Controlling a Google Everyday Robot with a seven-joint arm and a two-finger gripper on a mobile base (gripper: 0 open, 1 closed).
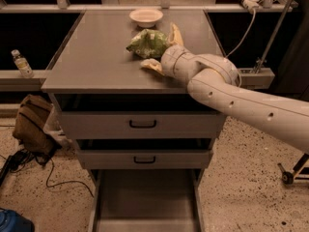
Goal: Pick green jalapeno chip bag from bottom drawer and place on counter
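The green jalapeno chip bag (147,43) lies on its side on the counter (96,57), just in front of a white bowl. My gripper (163,50) is open over the counter, right of the bag. One yellowish finger (175,34) points up behind the bag and the other finger (152,66) lies near the counter in front of it. The bag rests at the mouth of the fingers and is not clamped. The bottom drawer (145,199) stands pulled open below, showing a plain grey floor.
A white bowl (146,17) sits at the back of the counter. The two upper drawers (142,124) with black handles are closed. A water bottle (21,64) stands on a ledge at left. A brown bag (31,124) and cables lie on the floor at left.
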